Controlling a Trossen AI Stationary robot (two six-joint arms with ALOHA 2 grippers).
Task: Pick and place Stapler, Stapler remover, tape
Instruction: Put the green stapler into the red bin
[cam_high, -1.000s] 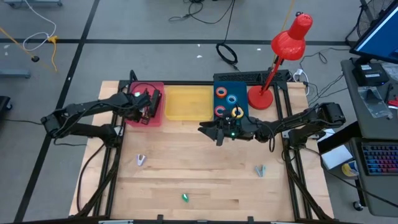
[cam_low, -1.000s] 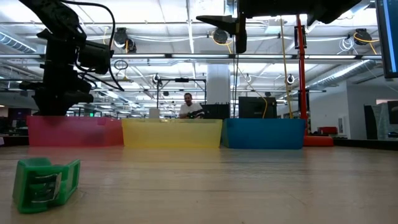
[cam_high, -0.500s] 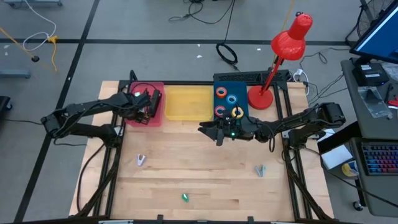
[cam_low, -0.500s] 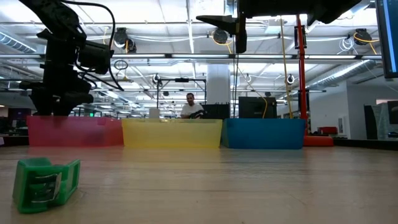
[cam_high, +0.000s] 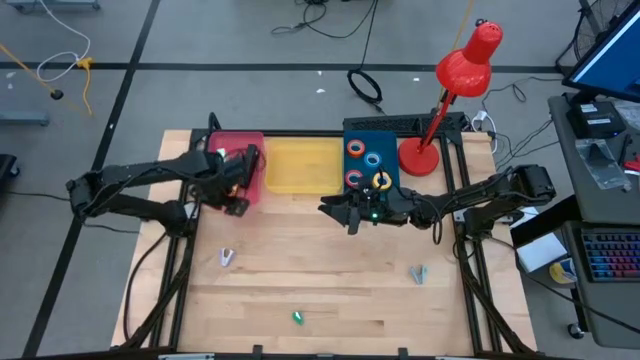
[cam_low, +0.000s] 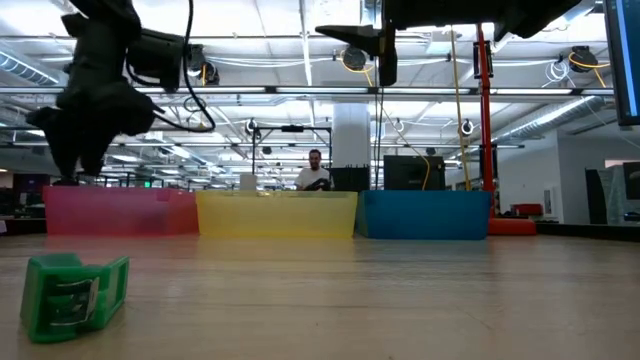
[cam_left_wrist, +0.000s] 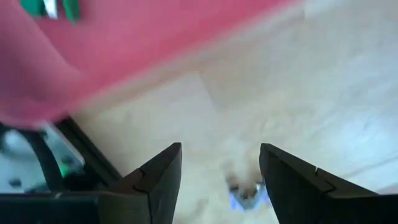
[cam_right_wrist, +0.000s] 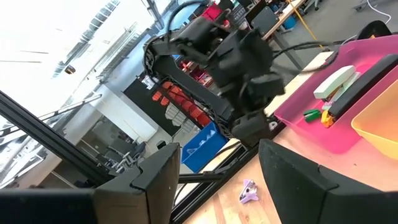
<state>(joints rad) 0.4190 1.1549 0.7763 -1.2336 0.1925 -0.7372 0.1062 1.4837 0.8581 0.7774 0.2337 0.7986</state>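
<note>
Pink bin (cam_high: 222, 190), yellow bin (cam_high: 303, 165), blue bin (cam_high: 390, 140), red lamp (cam_high: 462, 70), green stapler remover (cam_low: 75, 293).

Four little tape rolls lie flat in the blue bin (cam_high: 385, 140): orange-red (cam_high: 356, 149), blue (cam_high: 374, 158), red (cam_high: 354, 178) and yellow (cam_high: 381, 181). A green stapler remover (cam_high: 297, 318) sits alone on the wooden table (cam_high: 320, 280), near its front edge.

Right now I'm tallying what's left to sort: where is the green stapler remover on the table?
In the high view the green stapler remover lies alone on the bare wood near the table's front edge, well away from the bins.
</note>
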